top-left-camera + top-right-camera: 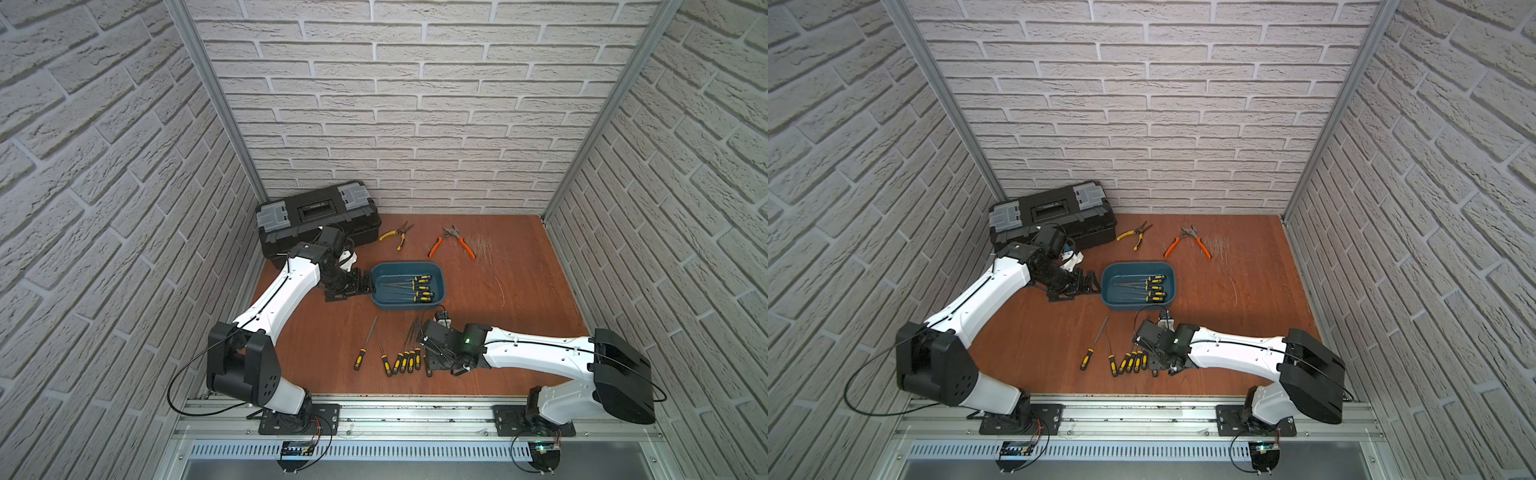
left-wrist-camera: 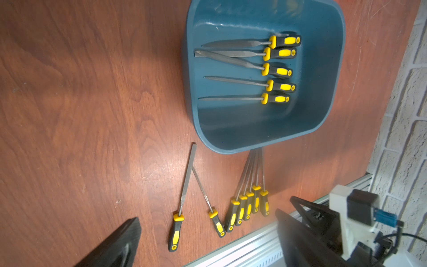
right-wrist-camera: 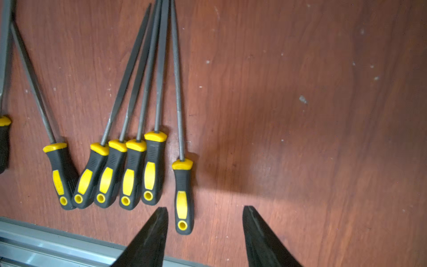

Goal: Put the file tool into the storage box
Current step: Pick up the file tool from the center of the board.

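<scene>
The storage box (image 1: pixel 436 296), a teal tub, stands mid-table and holds several yellow-and-black file tools (image 2: pixel 245 69) lying side by side. Several more files (image 3: pixel 129 161) lie in a row near the front edge. My right gripper (image 3: pixel 205 208) hangs open just above the end file (image 3: pixel 182 196). That file's handle end lies between the fingertips, close to one finger (image 3: pixel 159 222) and touching neither. In a top view the right gripper (image 1: pixel 431 365) covers most of that file. My left gripper (image 1: pixel 365 287) stands open and empty beside the box's left end, its fingers (image 2: pixel 124 238) wide apart.
A black toolbox (image 1: pixel 318 216) sits at the back left corner. Yellow pliers (image 1: pixel 397 235) and orange pliers (image 1: pixel 453 241) lie behind the box. An aluminium rail (image 1: pixel 415 411) runs along the front edge, just in front of the file handles. Brick walls close in three sides.
</scene>
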Action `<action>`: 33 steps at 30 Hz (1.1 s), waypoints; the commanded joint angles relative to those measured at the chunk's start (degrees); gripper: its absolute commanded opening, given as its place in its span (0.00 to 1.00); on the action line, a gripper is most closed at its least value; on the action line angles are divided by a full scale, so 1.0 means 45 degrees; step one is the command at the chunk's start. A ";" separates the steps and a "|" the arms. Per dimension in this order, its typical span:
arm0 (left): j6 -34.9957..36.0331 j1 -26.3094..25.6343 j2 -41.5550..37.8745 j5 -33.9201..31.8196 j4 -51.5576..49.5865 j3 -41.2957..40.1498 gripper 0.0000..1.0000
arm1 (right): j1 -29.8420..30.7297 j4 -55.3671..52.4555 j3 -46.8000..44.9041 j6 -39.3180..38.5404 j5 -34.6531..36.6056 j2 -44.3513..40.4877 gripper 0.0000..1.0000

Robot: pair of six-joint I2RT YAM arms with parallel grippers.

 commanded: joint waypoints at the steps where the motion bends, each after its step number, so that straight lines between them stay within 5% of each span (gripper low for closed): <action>1: -0.0227 0.0300 -0.0626 -0.0136 0.0077 0.0018 0.98 | 0.0186 0.0589 0.0338 -0.0510 -0.0262 0.0595 0.57; 9: -0.0177 0.0567 -0.0813 -0.0099 -0.0092 -0.0201 0.98 | 0.0197 0.0483 0.0835 -0.0815 -0.0449 0.1933 0.56; 19: -0.0117 0.0502 -0.0158 0.0054 -0.0232 0.0778 0.98 | 0.0206 -0.0256 0.0792 -0.0416 -0.0051 0.2269 0.39; 33: -0.0301 -0.0554 0.1105 -0.0102 -0.0344 0.2622 0.98 | 0.0228 -0.1134 -0.0887 0.0929 0.1581 -0.0607 0.12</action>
